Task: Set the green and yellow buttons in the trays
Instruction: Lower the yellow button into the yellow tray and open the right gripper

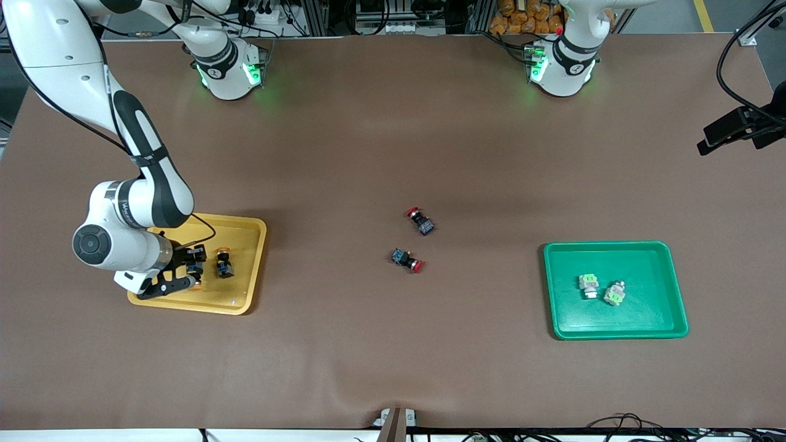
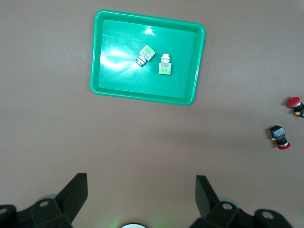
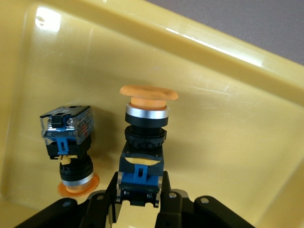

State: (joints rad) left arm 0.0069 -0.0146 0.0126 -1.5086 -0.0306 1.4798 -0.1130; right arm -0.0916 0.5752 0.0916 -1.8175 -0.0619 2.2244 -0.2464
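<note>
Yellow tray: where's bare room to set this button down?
Bare tray floor lies toward the table's middle, past the loose yellow button. Crowded beneath the right gripper, shut on the held yellow button.

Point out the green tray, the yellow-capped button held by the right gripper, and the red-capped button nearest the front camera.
green tray (image 1: 638, 248): front view, on its rim toward the robots.
held yellow-capped button (image 3: 147, 92): right wrist view, on its orange-yellow cap.
nearer red-capped button (image 1: 417, 266): front view, on its red cap.
</note>
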